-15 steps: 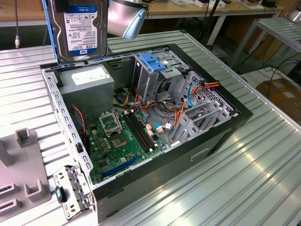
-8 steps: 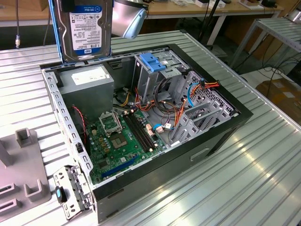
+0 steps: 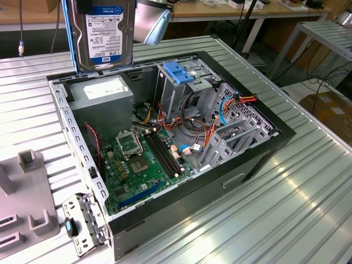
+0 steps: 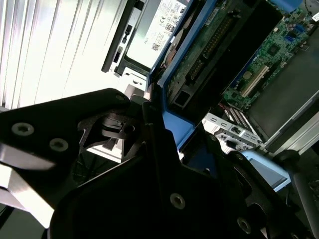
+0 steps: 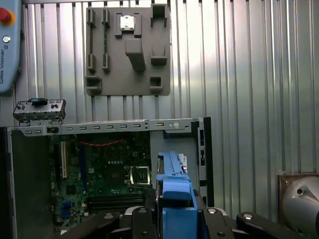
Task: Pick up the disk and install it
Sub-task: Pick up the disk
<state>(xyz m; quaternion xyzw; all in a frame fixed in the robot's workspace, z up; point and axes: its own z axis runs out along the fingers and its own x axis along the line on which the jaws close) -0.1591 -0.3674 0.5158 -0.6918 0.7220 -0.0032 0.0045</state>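
Note:
The disk (image 3: 102,33) hangs upright in the air above the back corner of the open computer case (image 3: 264,148), over the grey power supply box (image 3: 102,96). It is a grey drive with a label, framed by a bright blue carrier rail. In both wrist views my gripper (image 5: 172,211) (image 4: 159,124) is shut on the disk's blue carrier (image 5: 173,189), its black fingers on either side. The second wrist view shows the disk's green circuit-board side (image 4: 199,55). The tall metal drive cage with a blue latch (image 3: 179,74) stands inside the case, to the exterior view's right of the disk.
The motherboard (image 3: 137,159) and loose cables (image 3: 220,113) fill the case floor. A grey fixture plate (image 5: 127,50) lies on the slatted metal table beside the case. A small bracket (image 5: 39,109) sits by the case wall. A pendant with a red button (image 5: 7,40) lies nearby.

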